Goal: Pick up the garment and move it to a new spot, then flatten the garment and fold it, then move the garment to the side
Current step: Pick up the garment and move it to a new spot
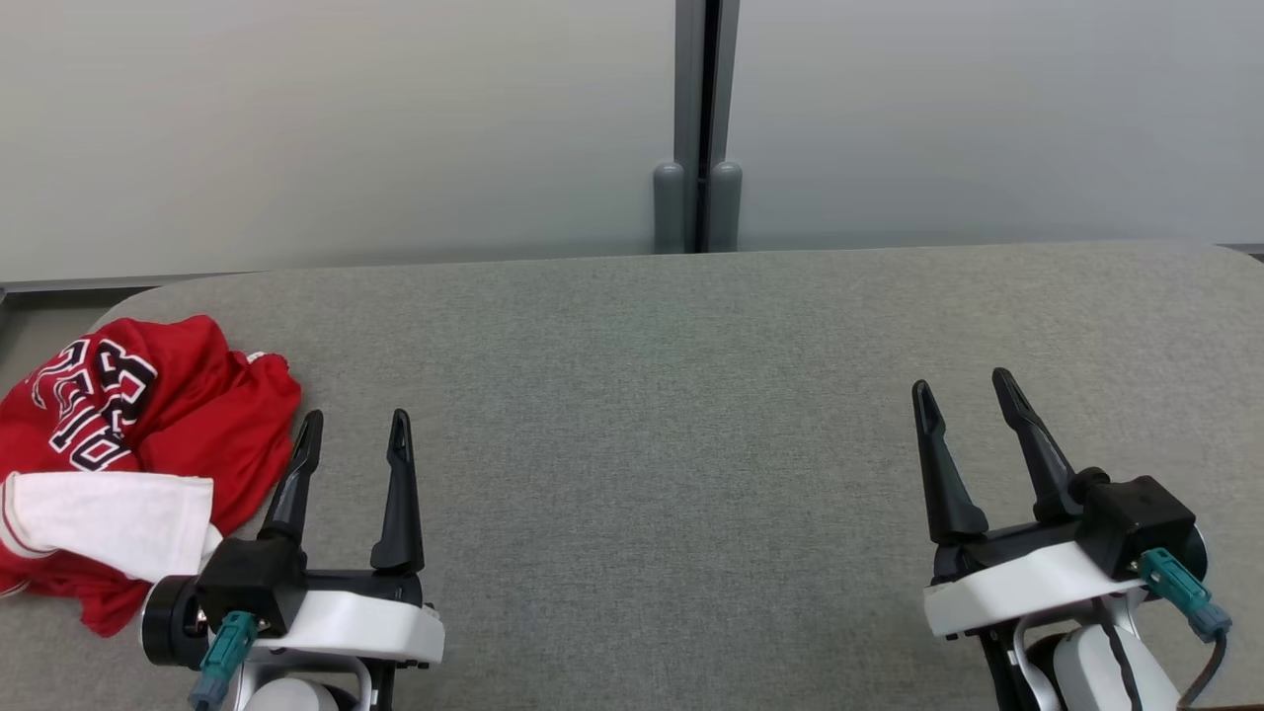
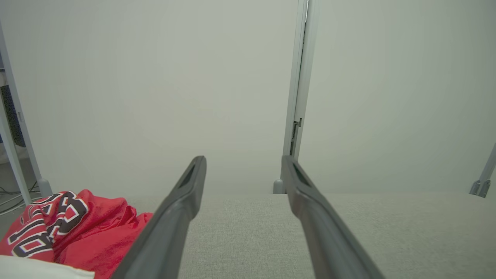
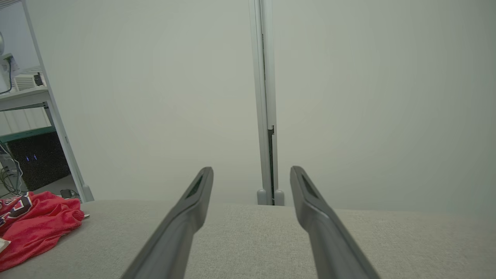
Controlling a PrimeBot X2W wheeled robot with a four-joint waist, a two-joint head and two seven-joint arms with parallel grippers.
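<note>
- at the table's [image 1: 642, 444] far left edge, the garment [image 1: 138, 464] lies as a crumpled red-and-white heap.
- left gripper [image 1: 356, 420] hovers just beside it and right gripper [image 1: 962, 381] is well apart. both jaws are spread wide with nothing between them.
- risk: a sideways nudge from the left gripper could push the heap off the edge, and pinching one loose layer would likely lift a tangle.
- long axis runs roughly near to far along that edge. the lettering lies sideways, and collar and hem can't be told apart.
</note>
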